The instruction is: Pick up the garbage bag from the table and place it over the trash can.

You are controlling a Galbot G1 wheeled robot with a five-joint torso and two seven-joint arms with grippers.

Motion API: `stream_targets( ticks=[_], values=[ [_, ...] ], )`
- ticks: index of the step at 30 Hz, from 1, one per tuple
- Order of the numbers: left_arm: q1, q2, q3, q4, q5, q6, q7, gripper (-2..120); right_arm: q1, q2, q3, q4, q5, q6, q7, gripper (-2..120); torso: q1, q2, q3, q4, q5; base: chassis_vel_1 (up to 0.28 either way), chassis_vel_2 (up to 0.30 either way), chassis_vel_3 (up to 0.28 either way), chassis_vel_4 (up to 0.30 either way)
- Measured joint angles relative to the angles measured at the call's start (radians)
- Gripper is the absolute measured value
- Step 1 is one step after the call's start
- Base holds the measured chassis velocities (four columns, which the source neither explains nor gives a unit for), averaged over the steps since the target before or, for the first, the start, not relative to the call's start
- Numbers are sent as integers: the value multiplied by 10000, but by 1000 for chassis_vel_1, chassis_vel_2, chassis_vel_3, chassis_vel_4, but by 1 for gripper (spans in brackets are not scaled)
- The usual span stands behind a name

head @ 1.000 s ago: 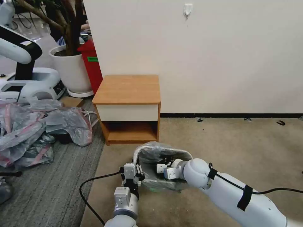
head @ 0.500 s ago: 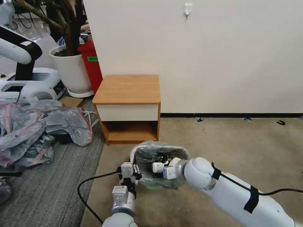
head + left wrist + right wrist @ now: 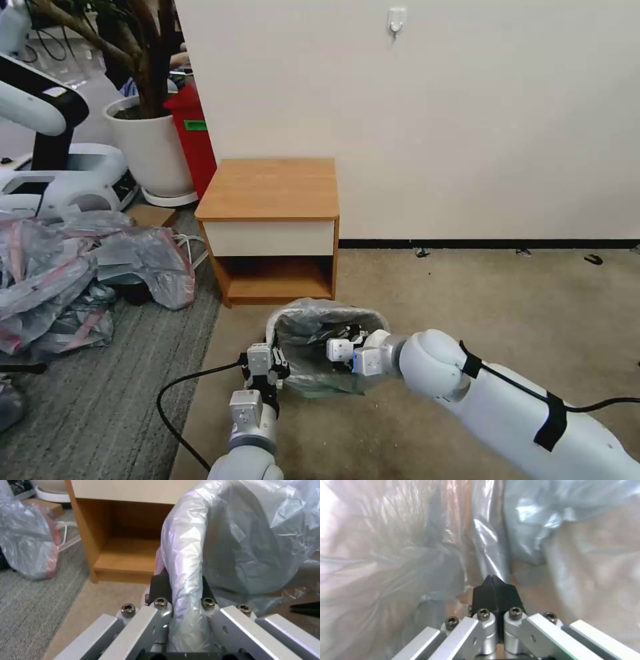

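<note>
The garbage bag [image 3: 313,331], crinkled grey plastic, is draped over the trash can [image 3: 320,385], which stands on the carpet just in front of the table [image 3: 270,188]. The can's walls show faintly through the plastic. My left gripper [image 3: 267,365] is at the can's left side. In the left wrist view, this gripper [image 3: 182,588] straddles the bag-covered rim, shut on the garbage bag [image 3: 240,542]. My right gripper [image 3: 335,347] reaches from the right down into the bag's mouth. The right wrist view shows it [image 3: 492,580] shut inside the bag [image 3: 403,555], tips against a plastic fold.
A heap of similar grey-pink bags [image 3: 67,267] lies on the striped rug at left. Behind it stand another robot's base [image 3: 60,177], a white plant pot [image 3: 150,150] and a red bin [image 3: 193,133]. A black cable [image 3: 177,400] trails beside my left arm. Open carpet lies right.
The bag-covered trash can has slid left and slightly toward the table, with my left gripper moving along with it and my right gripper rising. The table and the heap stay put.
</note>
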Motion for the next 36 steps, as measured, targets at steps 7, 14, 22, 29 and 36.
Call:
stream_targets(
  ticks=[7, 14, 22, 29, 36],
  values=[
    [-136, 514, -152, -135, -1051, 339, -241, 3, 181, -804, 323, 781, 977, 20, 214, 0, 0, 0, 1, 2, -17, 0, 0, 0, 0],
    [-90, 1398, -625, -1036, -3282, 1307, -690, 3, -820, -2113, 2298, 2192, 3106, 411, 596, 0, 0, 0, 0, -3, -4, 0, 0, 0, 0],
    [-122, 2078, -920, -1561, -6678, 2828, -1659, 3, -2627, -1742, 5636, 2926, 6605, 1136, 1938, 0, 0, 0, 0, -1, -3, 0, 0, 0, 0],
    [-337, 2500, -1149, -1552, -8466, 3766, -2282, 3, -3730, -236, 6555, 2468, 9817, 3117, 5124, 0, 0, 0, 0, -2, 3, 0, 0, 0, 0],
    [-628, 2763, -1074, -942, -8792, 3862, -2363, 3, -4908, 1153, 7762, 2250, 10398, 4034, 6221, 20, 0, 1, 0, -1, 0, 0, 0, 0, 0]
  ],
)
